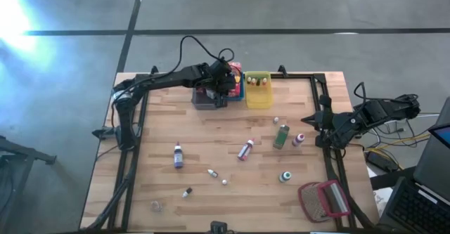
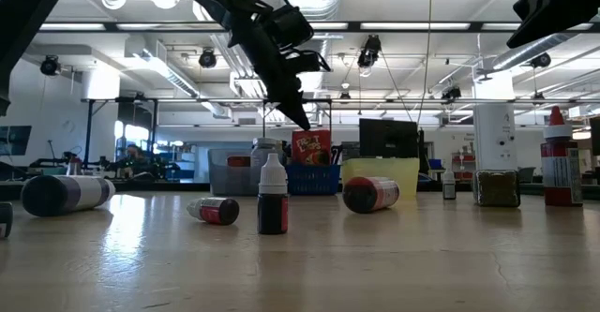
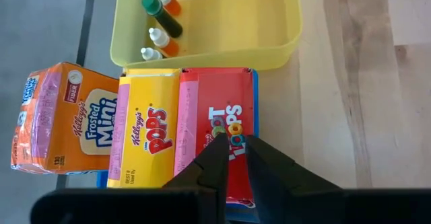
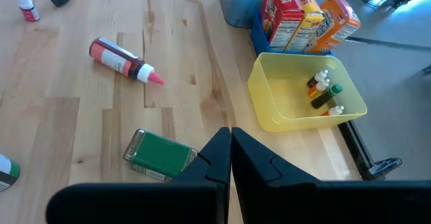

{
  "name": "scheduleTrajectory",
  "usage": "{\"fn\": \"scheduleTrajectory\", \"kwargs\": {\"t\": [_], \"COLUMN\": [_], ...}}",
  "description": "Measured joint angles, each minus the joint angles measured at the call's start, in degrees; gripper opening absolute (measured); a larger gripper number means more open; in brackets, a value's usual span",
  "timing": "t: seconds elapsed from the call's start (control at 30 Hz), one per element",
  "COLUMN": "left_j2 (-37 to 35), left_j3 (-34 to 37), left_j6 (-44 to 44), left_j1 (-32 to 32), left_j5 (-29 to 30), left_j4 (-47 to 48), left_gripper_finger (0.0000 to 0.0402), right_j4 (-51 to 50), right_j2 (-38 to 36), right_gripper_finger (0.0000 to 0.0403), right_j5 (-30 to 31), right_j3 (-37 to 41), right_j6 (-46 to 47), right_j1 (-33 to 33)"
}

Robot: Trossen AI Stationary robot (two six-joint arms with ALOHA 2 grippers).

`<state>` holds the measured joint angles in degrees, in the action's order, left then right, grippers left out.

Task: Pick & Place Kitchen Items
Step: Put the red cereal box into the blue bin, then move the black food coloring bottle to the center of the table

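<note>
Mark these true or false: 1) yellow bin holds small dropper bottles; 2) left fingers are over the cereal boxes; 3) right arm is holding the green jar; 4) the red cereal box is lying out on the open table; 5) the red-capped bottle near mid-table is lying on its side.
1) The yellow bin holds small dropper bottles. True.
2) The left gripper has its fingers over the cereal boxes. True: they hang just above the red cereal box.
3) The right gripper holds the green jar. False: the jar lies on the table and the shut fingers hold nothing.
4) The red cereal box lies on the open table. False: it stands in the blue bin beside the yellow box.
5) The red-capped bottle lies on its side. True.
</note>
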<state>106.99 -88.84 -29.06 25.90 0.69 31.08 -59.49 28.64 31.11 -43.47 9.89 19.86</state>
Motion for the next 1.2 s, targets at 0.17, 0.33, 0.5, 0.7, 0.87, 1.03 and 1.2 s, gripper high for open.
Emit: {"fn": "scheduleTrajectory", "kwargs": {"t": [0.17, 0.33, 0.5, 0.7, 0.87, 1.03, 1.2], "left_j2": [-0.21, -0.25, -0.30, -0.36, -0.52, -1.26, -4.81], "left_j3": [-0.69, -2.06, -3.34, -5.87, -8.53, -10.57, -11.27], "left_j6": [0.00, 0.00, 0.37, 0.90, 2.42, 4.93, 6.37], "left_j1": [0.00, 0.01, -0.04, -0.11, -0.48, -0.85, -1.13], "left_j5": [0.02, 0.03, 0.35, 1.49, 2.47, 2.95, 3.78], "left_j4": [0.50, 1.63, 3.56, 7.19, 11.40, 15.84, 19.60], "left_gripper_finger": [0.0055, 0.0055, 0.0055, 0.0055, 0.0055, 0.0055, 0.0055], "right_j4": [-0.01, -0.02, 0.00, -0.02, 0.00, 0.00, -0.03], "right_j2": [0.00, 0.00, 0.00, 0.00, 0.00, 0.00, 0.00], "right_gripper_finger": [0.0008, 0.0008, 0.0008, 0.0008, 0.0008, 0.0008, 0.0008], "right_j5": [0.00, -0.02, 0.00, 0.00, 0.00, 0.00, -0.02], "right_j3": [-0.01, 0.00, -0.02, 0.00, -0.01, 0.00, -0.01], "right_j6": [0.01, 0.02, 0.02, 0.02, 0.01, 0.02, 0.02], "right_j1": [0.01, 0.00, 0.02, 0.00, 0.02, 0.02, 0.02]}}
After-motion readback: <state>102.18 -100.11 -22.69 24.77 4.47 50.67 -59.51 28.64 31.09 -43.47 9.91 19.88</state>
